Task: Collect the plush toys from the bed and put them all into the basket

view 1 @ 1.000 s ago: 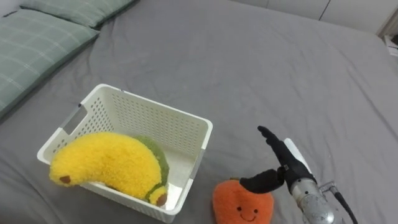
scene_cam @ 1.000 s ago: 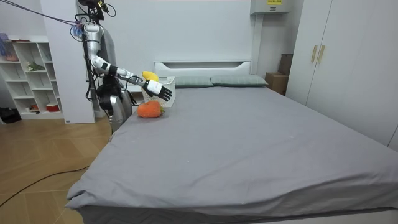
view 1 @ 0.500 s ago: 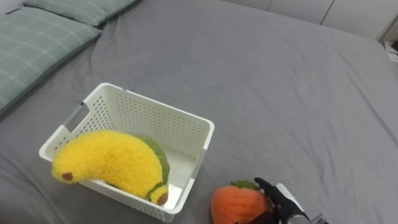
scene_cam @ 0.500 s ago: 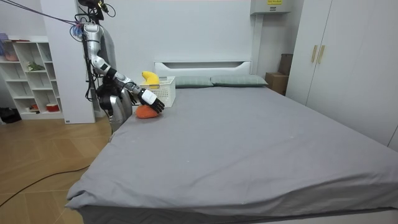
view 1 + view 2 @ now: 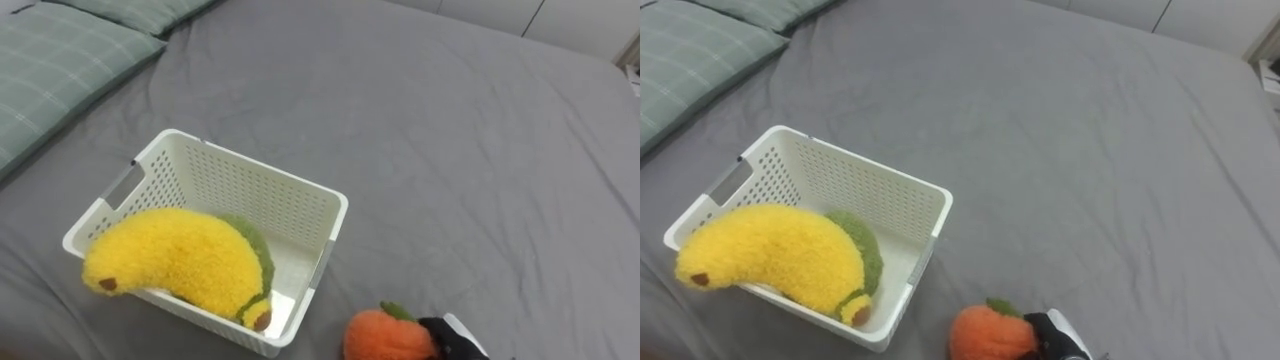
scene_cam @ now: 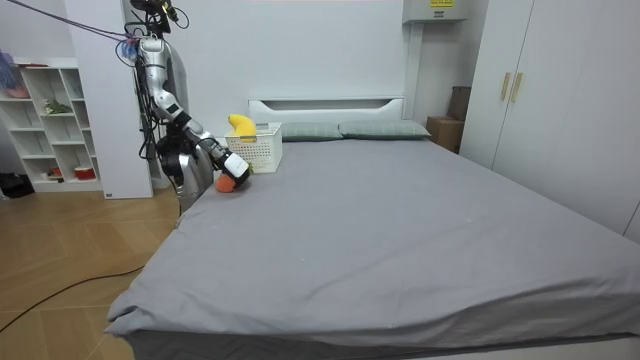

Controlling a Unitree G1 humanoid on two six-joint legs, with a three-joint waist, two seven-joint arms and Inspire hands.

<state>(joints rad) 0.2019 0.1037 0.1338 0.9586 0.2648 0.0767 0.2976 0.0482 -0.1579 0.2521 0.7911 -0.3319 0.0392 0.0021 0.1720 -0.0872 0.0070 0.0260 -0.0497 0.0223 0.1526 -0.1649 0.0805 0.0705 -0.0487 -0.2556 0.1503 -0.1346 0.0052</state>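
The orange toy (image 5: 388, 336) lies on the bed (image 5: 450, 150) just beside the basket (image 5: 240, 190), with the right robot hand (image 5: 450, 338) against it, grip unreadable; it should enclose the plush firmly, then lift clear of the basket's rim.

Green checked pillows (image 5: 50, 80), white wardrobe (image 6: 570, 110)

banana plush (image 5: 172, 262) in basket (image 5: 250, 195) | right hand (image 5: 452, 338) apparently touching orange plush (image 5: 385, 336)

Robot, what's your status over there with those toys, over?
Right hand at the orange plush toy. Banana plush and green plush already in the white basket. Nothing between the orange plush toy and the basket.
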